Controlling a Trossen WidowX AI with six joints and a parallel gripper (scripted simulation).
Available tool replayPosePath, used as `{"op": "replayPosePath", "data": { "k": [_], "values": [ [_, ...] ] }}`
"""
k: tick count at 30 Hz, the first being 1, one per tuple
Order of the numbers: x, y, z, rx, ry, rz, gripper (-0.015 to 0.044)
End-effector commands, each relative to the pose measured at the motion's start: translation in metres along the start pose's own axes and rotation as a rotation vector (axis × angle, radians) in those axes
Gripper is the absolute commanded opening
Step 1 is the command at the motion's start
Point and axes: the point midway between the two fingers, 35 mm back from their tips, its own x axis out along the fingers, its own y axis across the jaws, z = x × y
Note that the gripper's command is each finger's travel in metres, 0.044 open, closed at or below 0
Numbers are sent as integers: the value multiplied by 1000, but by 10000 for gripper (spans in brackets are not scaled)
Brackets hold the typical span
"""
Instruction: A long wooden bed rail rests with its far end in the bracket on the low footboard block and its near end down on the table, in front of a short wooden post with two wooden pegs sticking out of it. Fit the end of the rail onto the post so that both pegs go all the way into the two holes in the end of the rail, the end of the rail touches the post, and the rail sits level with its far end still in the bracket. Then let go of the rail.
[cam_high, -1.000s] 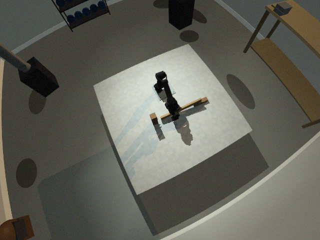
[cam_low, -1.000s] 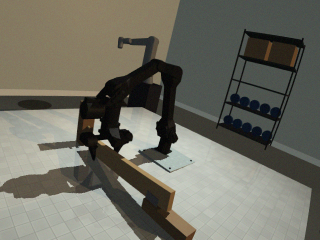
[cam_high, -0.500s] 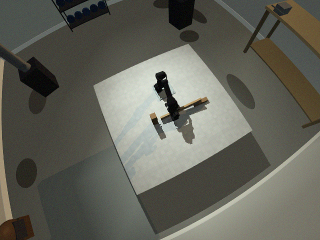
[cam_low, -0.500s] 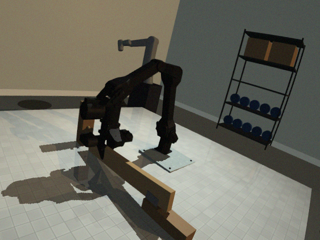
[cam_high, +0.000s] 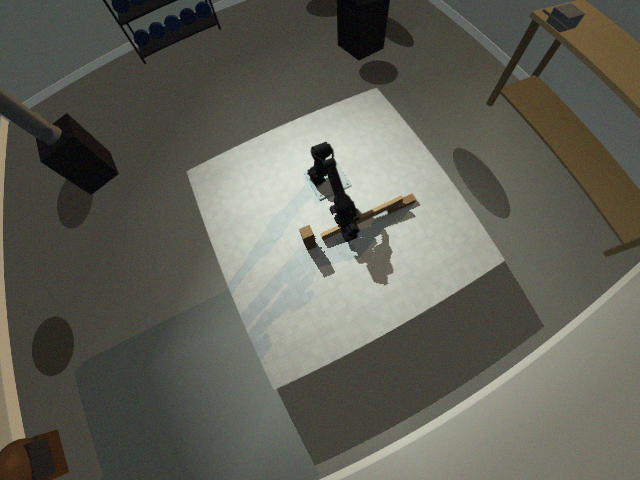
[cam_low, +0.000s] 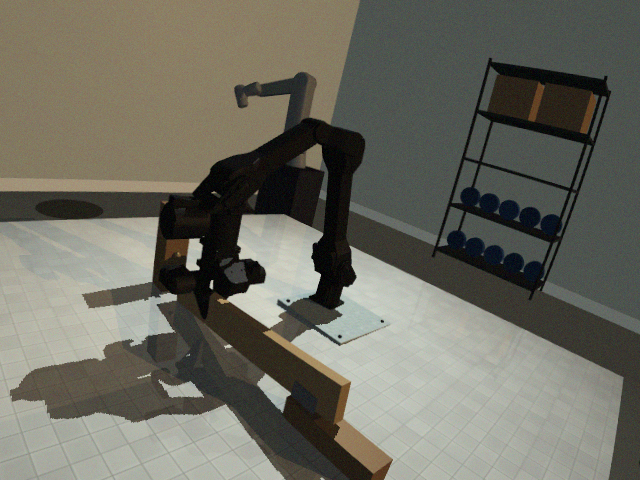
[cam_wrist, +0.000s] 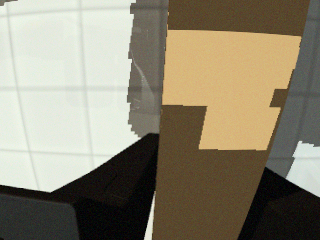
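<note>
Pinching the rail (cam_low: 268, 351) is what the gripper (cam_low: 206, 304) is doing right now: fingers closed on both sides of the board, near its low end, with the dark arm (cam_low: 289, 149) arched up and over from its base plate (cam_low: 341, 320).

From the side you can see the rail running on a slant. Its far end sits up in the bracket on the footboard block (cam_low: 351, 449), closest to that camera, and the other end slopes down toward the post (cam_low: 168, 248). A small peg (cam_low: 179, 254) shows on the post's face, partly behind the wrist. Whether the second one is visible, I can't tell.

Top view has the rail (cam_high: 379, 209) lying diagonally across the table (cam_high: 413, 310), with the post (cam_high: 308, 236) just off its low end. There's a visible gap between the two, so the rail end isn't against the post. The gripper (cam_high: 348, 229) sits over the rail not far from that end.

Wrist cam is basically all rail (cam_wrist: 227, 114), a big board running up the middle of the frame, half in shadow with a lit patch across it. Dark finger (cam_wrist: 100, 200) shapes crowd right up against it on either side at the bottom.
</note>
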Motion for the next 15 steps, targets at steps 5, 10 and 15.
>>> {"op": "replayPosePath", "data": {
  "k": [5,10,15],
  "values": [
    [-2,0,0,-2,3,0,0],
    [-4,0,0,-2,3,0,0],
    [-7,0,0,-2,3,0,0]
  ]
}}
